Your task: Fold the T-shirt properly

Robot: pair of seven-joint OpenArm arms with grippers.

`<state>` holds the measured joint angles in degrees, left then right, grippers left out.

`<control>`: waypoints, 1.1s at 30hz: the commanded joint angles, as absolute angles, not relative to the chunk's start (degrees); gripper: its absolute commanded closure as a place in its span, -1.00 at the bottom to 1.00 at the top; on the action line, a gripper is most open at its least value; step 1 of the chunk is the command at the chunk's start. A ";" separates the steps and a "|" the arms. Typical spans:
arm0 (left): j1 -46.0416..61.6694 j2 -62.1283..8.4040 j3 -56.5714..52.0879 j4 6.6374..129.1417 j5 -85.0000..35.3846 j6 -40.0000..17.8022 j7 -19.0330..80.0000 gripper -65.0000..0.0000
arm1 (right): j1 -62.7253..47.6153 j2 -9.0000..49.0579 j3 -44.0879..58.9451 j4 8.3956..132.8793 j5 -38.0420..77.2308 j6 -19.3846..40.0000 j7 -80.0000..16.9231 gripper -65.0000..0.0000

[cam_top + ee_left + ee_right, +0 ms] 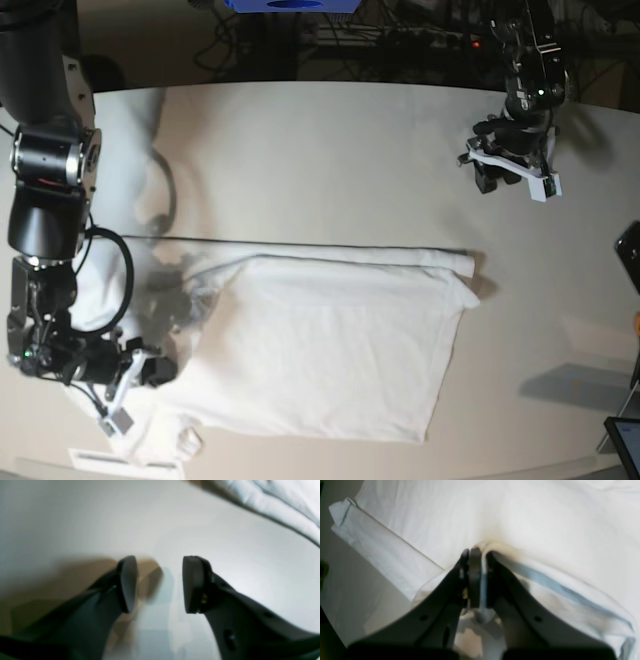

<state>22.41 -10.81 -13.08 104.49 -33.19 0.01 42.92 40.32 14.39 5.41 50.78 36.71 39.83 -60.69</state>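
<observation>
The white T-shirt lies partly folded on the near half of the table, with a long folded edge along its far side. In the base view my right gripper is at the shirt's left end. The right wrist view shows that gripper shut on a pinched fold of the T-shirt, with cloth bunched between its fingers. My left gripper hovers over bare table at the far right, apart from the shirt. Close up, the left gripper is open and empty, with the T-shirt only in the corner.
A dark phone-like object and a screen corner sit at the right edge. A blue object and cables lie beyond the table's far edge. A white strip lies at the near left edge.
</observation>
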 commanded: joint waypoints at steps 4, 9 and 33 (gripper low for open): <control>23.25 -11.38 -13.67 105.54 -33.63 -0.13 41.71 0.59 | 44.79 15.96 5.49 48.13 38.11 40.00 -55.87 1.00; 23.43 -11.38 -13.67 105.45 -33.54 -0.13 41.71 0.66 | 46.11 16.40 5.49 43.74 38.11 40.00 -51.56 1.00; 28.00 -11.82 -13.76 105.27 -33.54 -0.13 34.77 0.66 | 50.68 17.45 5.93 31.34 38.11 40.00 -36.18 1.00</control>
